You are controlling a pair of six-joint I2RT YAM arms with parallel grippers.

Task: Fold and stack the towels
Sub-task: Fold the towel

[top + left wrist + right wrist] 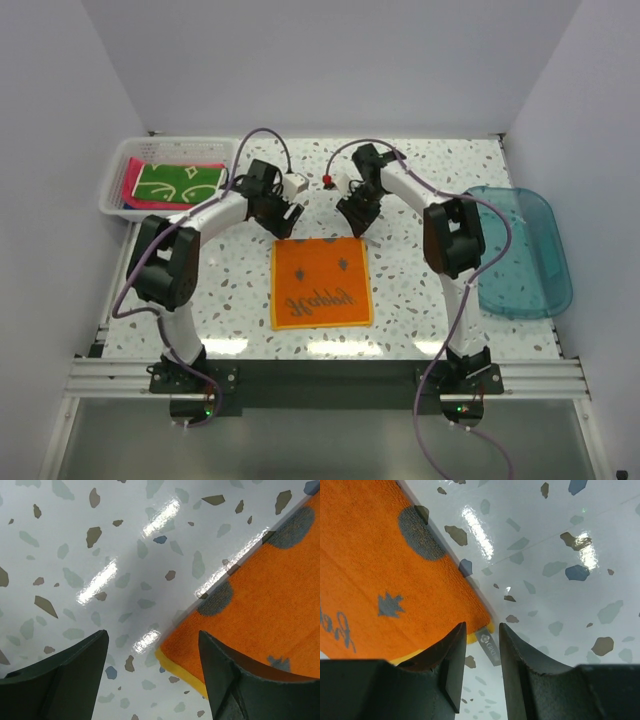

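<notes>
The left gripper (150,641) stands wide open with nothing between its fingers, poised over bare speckled table (230,300) just beside the far left corner of the orange towel (321,284). The right gripper (481,630) is open only a narrow slot and sits at the far right corner. A small grey fabric tag (488,644) sewn to that corner shows in the gap. Whether the fingertips touch the cloth I cannot tell.

The towel lies spread flat and square between the two arms at the middle of the table. It is bright orange terry with a thin yellow edge, grey dots along its far edge and small grey leaf shapes. Grey script across it, upside down in the top view, seems to read "Happy". The tag's print is too small to read.

At the far left, a green patterned towel (180,183) lies over a pink towel (128,182) in a white basket (112,198).
</notes>
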